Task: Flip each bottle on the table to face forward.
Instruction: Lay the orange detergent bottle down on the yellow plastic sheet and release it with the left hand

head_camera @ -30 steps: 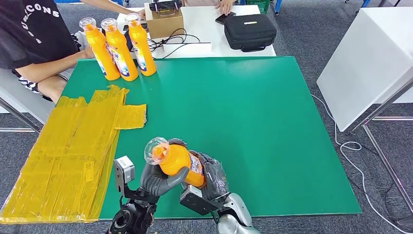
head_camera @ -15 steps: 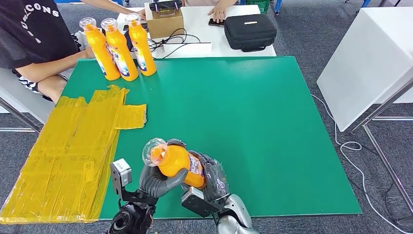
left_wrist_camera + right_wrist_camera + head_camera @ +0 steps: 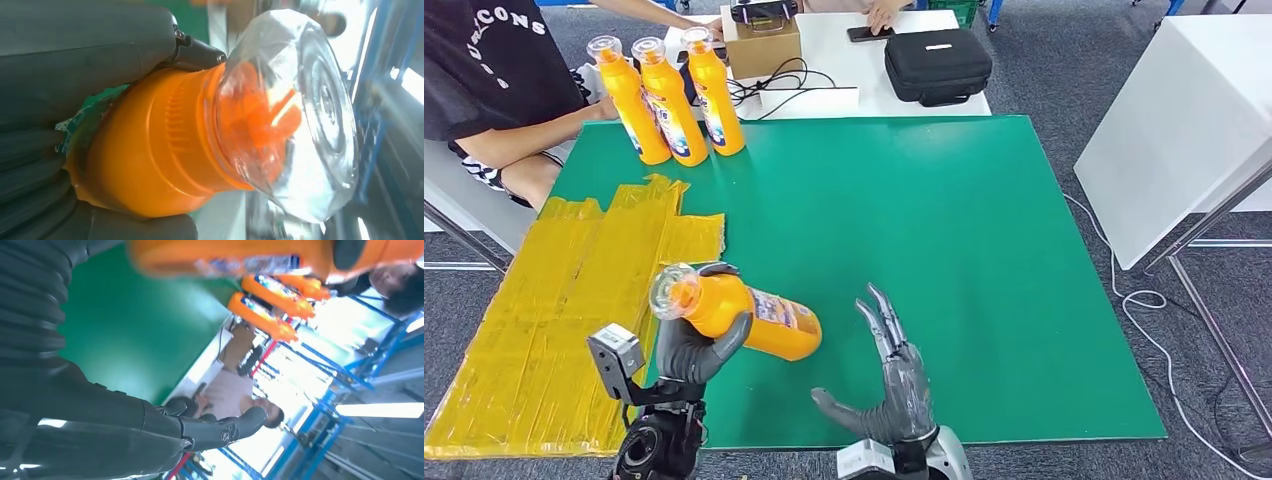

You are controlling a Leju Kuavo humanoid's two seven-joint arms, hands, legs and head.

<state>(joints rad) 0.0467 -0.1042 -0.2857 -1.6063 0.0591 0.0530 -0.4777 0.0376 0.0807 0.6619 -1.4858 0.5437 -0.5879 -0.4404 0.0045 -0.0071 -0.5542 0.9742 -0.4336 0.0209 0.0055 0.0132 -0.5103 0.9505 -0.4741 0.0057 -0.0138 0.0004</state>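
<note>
My left hand [image 3: 692, 350] grips an orange bottle [image 3: 742, 313] near its neck, holding it tilted almost flat above the near left part of the green table [image 3: 964, 250]. Its clear cap [image 3: 674, 290] points toward the yellow sheet; up close, the left wrist view has the cap [image 3: 295, 115] and orange neck [image 3: 165, 150] between my fingers [image 3: 75, 50]. My right hand [image 3: 894, 385] is open, fingers spread, just right of the bottle and apart from it; it also appears in the right wrist view [image 3: 150, 425]. Three more orange bottles [image 3: 669, 100] stand upright at the far left corner.
A crumpled yellow plastic sheet [image 3: 564, 310] covers the table's left edge. A person sits at the far left, forearm [image 3: 524, 140] by the standing bottles. Behind the table are a cardboard box [image 3: 762, 45], cables and a black case [image 3: 937, 62]. A white table [image 3: 1184, 120] stands right.
My right hand has let go of the bottle and opened, moving right. My left hand has carried the bottle left and tipped it flatter.
</note>
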